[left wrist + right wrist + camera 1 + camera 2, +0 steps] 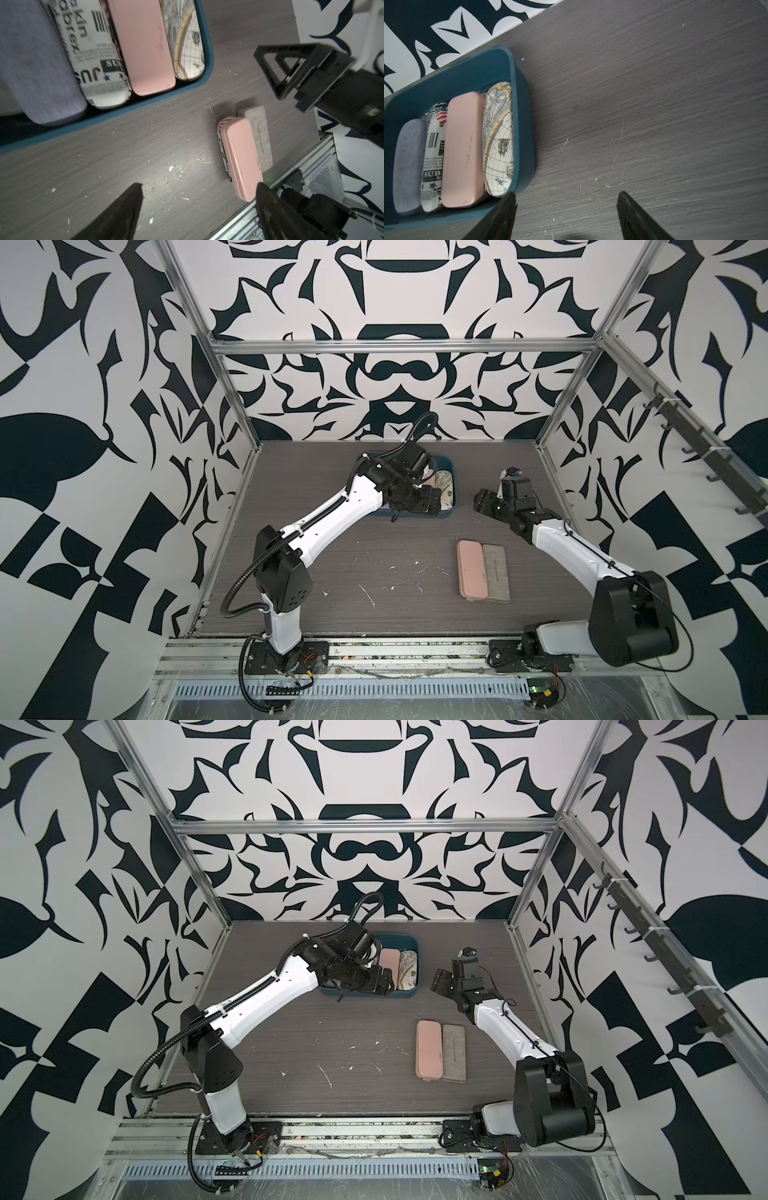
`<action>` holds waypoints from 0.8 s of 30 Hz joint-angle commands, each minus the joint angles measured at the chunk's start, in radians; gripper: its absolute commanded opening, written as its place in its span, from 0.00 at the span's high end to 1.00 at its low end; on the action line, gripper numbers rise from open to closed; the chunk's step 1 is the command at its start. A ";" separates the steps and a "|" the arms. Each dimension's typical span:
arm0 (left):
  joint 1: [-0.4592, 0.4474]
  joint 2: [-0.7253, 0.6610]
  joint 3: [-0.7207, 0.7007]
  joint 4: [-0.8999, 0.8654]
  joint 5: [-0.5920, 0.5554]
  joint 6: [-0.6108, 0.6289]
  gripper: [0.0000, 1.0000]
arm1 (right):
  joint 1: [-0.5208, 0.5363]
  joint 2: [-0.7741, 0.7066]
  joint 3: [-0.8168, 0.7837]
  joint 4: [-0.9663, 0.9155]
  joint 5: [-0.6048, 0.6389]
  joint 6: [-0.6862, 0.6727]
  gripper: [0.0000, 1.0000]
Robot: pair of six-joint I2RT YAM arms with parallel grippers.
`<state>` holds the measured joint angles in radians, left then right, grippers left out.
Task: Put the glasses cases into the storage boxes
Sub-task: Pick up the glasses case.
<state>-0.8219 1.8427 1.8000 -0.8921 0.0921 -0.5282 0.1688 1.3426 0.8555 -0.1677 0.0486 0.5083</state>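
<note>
Left gripper (199,185) and right gripper (566,195) both spread, empty, by the tray (523,124); pink case (471,570) and grey case (496,572) lie side by side, long axes front-to-back, nearer the right arm (557,543), base-ward of its gripper.

**Tray mostly under the arm, one case nearly buried**

In both top views the left arm (328,510) covers most of the teal tray (417,969). Of its contents, little more than the pink case (389,961) and the map-print case (408,969) shows, while the lavender case (35,62) and the newspaper-print case (93,52) are hidden there. In the left wrist view those two run off the picture's edge with the tray, and the lavender one is blurred. On the table (145,145), a printed case (222,149) under the loose pink case (241,158) shows only a thin edge. The lettering on the grey felt case (259,133) is too small to read.
</note>
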 commanded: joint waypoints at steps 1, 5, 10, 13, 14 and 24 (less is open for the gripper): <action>-0.007 0.037 -0.031 0.049 0.061 -0.045 0.12 | -0.003 -0.077 -0.009 -0.070 0.067 0.018 0.20; -0.055 0.107 0.007 0.053 0.100 -0.043 0.12 | -0.002 -0.153 -0.055 -0.121 0.070 0.019 0.20; -0.099 0.180 0.051 0.052 0.184 -0.022 0.12 | -0.002 -0.247 -0.115 -0.150 0.083 0.032 0.20; -0.127 0.246 0.152 -0.039 0.192 0.002 0.10 | -0.004 -0.271 -0.117 -0.169 0.184 0.045 0.20; -0.138 0.270 0.195 -0.083 0.173 0.008 0.10 | -0.004 -0.278 -0.116 -0.173 0.214 0.056 0.20; -0.205 0.454 0.439 -0.312 0.065 -0.095 0.05 | -0.015 -0.422 -0.159 -0.157 0.477 0.175 0.21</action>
<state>-1.0218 2.2570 2.2211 -1.0897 0.1745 -0.5682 0.1612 0.9756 0.7116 -0.3393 0.4015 0.6369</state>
